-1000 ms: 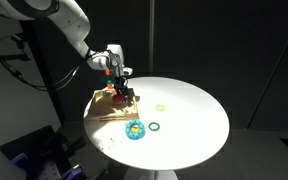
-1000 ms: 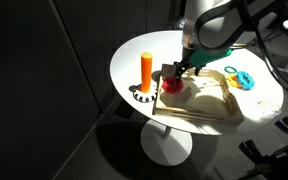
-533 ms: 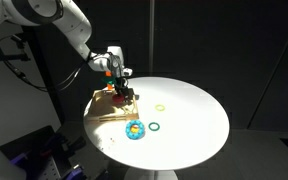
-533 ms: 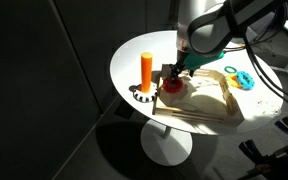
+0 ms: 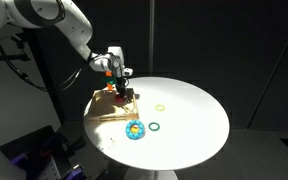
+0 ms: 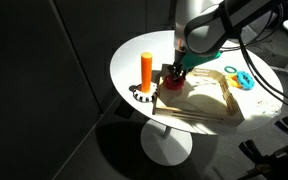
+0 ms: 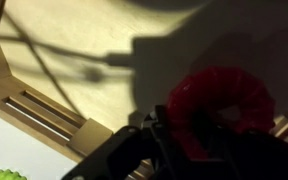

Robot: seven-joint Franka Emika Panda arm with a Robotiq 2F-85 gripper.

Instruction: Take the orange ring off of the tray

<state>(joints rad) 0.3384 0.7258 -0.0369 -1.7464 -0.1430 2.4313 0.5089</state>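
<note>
Orange ring [image 7: 224, 95] gripped by end effector [image 6: 173, 79], over tray [image 6: 210, 108].

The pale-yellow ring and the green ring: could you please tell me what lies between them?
Only bare table separates the pale-yellow ring and the green ring, in an exterior view.

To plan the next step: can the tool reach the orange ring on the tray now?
Probably yes. The tool is right at the orange ring on the tray, with nothing between them; the orange peg stands aside. Whether the jaws grip the ring is unclear.
</note>
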